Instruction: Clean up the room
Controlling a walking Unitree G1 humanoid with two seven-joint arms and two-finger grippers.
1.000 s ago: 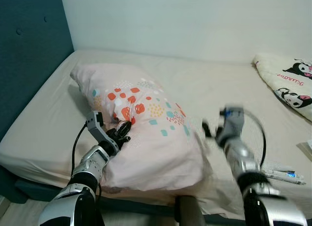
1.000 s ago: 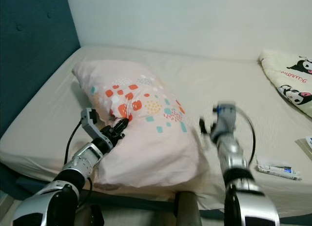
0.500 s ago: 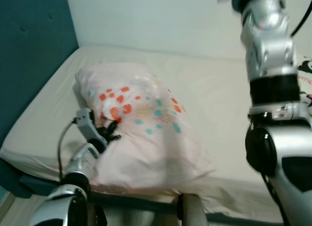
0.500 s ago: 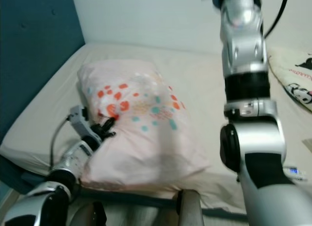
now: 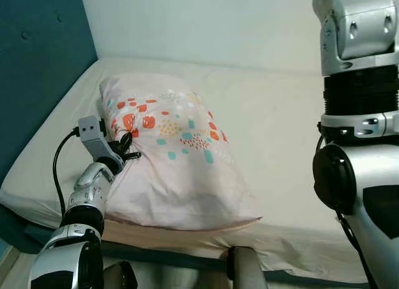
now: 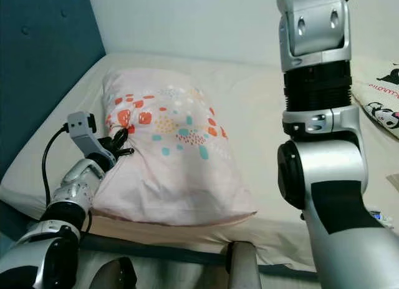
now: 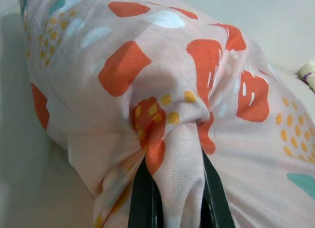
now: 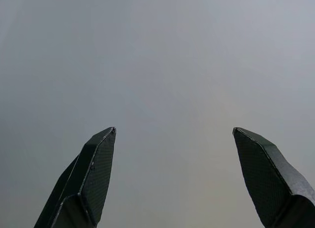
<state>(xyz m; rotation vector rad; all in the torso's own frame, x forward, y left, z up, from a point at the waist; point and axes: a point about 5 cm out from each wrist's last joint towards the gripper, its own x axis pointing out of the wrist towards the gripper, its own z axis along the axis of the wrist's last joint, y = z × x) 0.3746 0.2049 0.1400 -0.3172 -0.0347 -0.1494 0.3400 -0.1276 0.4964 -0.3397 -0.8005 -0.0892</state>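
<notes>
My left end effector (image 5: 122,146) is clenched on a pinch of the pillow (image 5: 174,158), at its left edge; the pillow lies on the near left part of the bed (image 5: 268,120). My right arm (image 6: 315,70) is raised high, and its end effector (image 8: 174,179) is released, fingers wide apart before a blank wall (image 8: 157,60). A blanket (image 6: 380,95) at far right bears cartoon prints and some script too small for me to read.

Pale pink pillow (image 5: 181,158) speckled orange, teal and yellow on a cream bed (image 5: 274,120); teal headboard (image 5: 31,64) behind.
</notes>
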